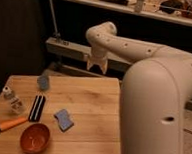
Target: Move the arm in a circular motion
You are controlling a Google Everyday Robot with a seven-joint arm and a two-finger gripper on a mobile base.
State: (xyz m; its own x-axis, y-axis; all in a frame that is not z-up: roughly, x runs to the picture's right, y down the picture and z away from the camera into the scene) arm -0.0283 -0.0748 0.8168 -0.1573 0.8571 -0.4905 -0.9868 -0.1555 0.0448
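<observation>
Lab: wooden table [95,99], metal rails [160,12], gripper [96,68] above table's far edge.

Our gripper [97,66] hangs over the far edge of the wooden table [95,104], with open air all round it and bare boards below towards the middle. To the left in the view we meet a grey cup [43,81], a black brush [37,107], a blue sponge [63,119], an orange bowl [35,138], a small bottle and a carrot; our own thick arm [158,101] blocks the right.

Gripper [97,66] near table [93,124], arm [156,91] base off-frame
</observation>
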